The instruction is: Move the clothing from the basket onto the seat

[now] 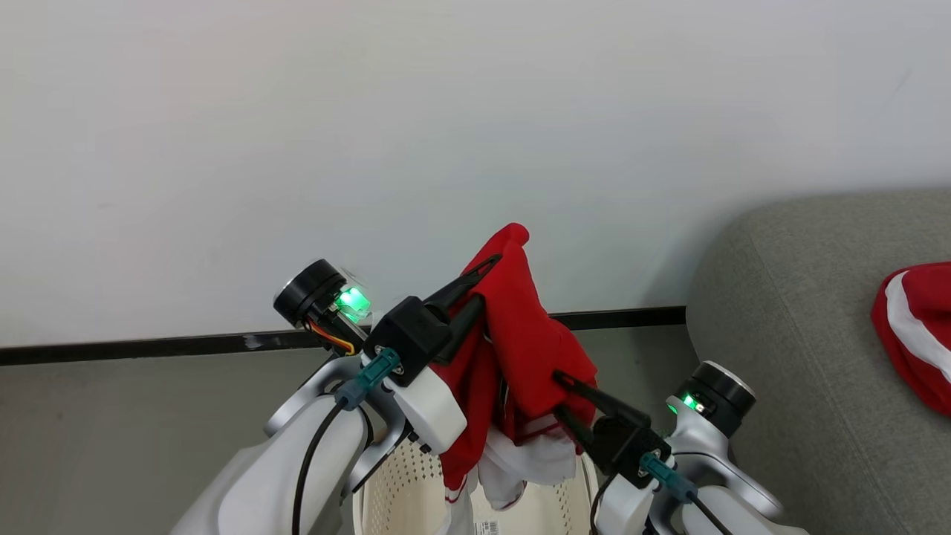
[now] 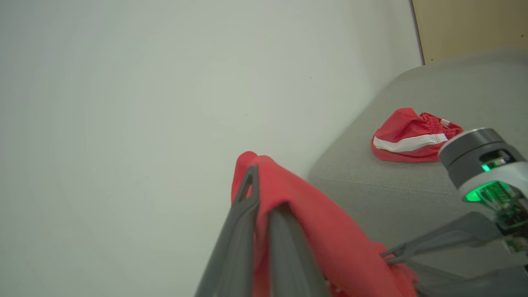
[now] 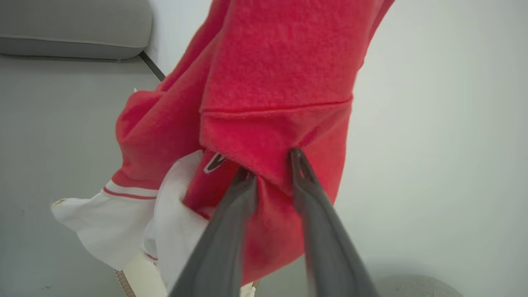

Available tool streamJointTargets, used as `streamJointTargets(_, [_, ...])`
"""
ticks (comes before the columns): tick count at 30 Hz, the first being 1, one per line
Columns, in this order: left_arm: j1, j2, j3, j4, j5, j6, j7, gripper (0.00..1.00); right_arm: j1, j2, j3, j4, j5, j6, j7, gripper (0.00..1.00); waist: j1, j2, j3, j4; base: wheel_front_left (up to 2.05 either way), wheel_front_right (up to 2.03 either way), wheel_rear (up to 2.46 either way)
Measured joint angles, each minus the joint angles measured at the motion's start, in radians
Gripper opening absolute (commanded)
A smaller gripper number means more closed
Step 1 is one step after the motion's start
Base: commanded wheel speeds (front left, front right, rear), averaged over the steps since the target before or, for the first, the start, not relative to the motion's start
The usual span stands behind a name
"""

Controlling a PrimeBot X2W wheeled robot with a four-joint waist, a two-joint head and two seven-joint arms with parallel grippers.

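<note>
Holding a red garment (image 1: 520, 334) up over the basket (image 1: 401, 490) is the step right now, in my view; next it needs a swing to the right of the frame and a drop on the grey seat (image 1: 802, 312). In the head view the left gripper (image 1: 487, 281) points up and right, with its fingers closed on the top of the cloth. The right gripper (image 1: 559, 392) points up and left and is closing on the lower edge. Another red garment (image 1: 917, 334) lies on the seat at the right edge. In the left wrist view the left gripper (image 2: 266, 194) has the red garment (image 2: 321, 231) squeezed between its two fingers, and the seat (image 2: 363, 181) sits to the right. In the right wrist view the right gripper (image 3: 270, 165) is closing on a fold of the red garment (image 3: 280, 62), with white trim hanging at lower left.
</note>
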Motion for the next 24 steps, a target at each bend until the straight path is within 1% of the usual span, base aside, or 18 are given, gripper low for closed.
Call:
streamJointTargets(1, [0.000,0.000,0.000,-0.001,-0.001,0.000,0.000,0.00,0.000,0.001,0.000,0.005,-0.001,0.000,0.000,0.00,0.0000,0.0000,0.001,0.001,0.00,0.00,0.00])
streamJointTargets(5, [0.001,0.001,0.000,-0.003,-0.007,0.000,0.001,0.00,-0.003,0.004,-0.006,0.014,0.000,0.000,0.000,0.00,0.0000,0.0000,0.006,0.001,0.00,0.00,0.00])
streamJointTargets(9, [0.010,0.004,0.014,-0.002,-0.011,0.001,0.001,0.00,-0.003,0.014,-0.044,0.011,0.016,0.000,0.000,0.00,0.0000,0.0000,0.011,-0.004,0.00,0.00,0.00])
streamJointTargets(11, [0.025,0.007,0.020,0.003,-0.020,0.005,0.003,0.00,-0.003,0.017,-0.071,0.004,0.030,0.000,0.000,0.00,0.0000,0.0000,0.013,-0.007,0.00,0.00,0.00])
streamJointTargets(16, [0.069,0.010,0.046,0.027,-0.053,0.017,0.005,0.00,0.003,0.020,-0.170,-0.023,0.122,0.000,0.000,0.00,0.0000,0.0000,0.018,-0.022,0.00,0.00,0.00])
streamJointTargets(17, [0.077,0.008,0.053,0.030,-0.068,0.020,0.004,0.24,0.003,0.020,-0.181,-0.029,0.132,0.000,0.000,0.00,0.0000,0.0000,0.019,-0.025,0.00,0.00,0.00])
streamJointTargets(18, [0.085,0.007,0.059,0.033,-0.080,0.021,0.000,0.40,0.003,0.021,-0.194,-0.038,0.144,0.000,0.000,0.00,0.0000,0.0000,0.020,-0.028,0.00,0.00,0.00])
streamJointTargets(19, [0.093,0.007,0.063,0.034,-0.081,0.023,-0.002,0.46,0.003,0.021,-0.203,-0.047,0.155,0.000,0.000,0.00,0.0000,0.0000,0.020,-0.031,0.00,0.00,0.00])
streamJointTargets(20, [0.099,0.007,0.065,0.038,-0.082,0.023,-0.002,1.00,0.003,0.021,-0.211,-0.054,0.160,0.000,0.000,0.00,0.0000,0.0000,0.021,-0.033,0.00,0.00,0.00])
streamJointTargets(24, [0.124,0.006,0.071,0.047,-0.097,0.024,-0.013,1.00,0.002,0.022,-0.245,-0.084,0.189,0.000,0.000,0.00,0.0000,0.0000,0.024,-0.044,0.00,0.00,0.00])
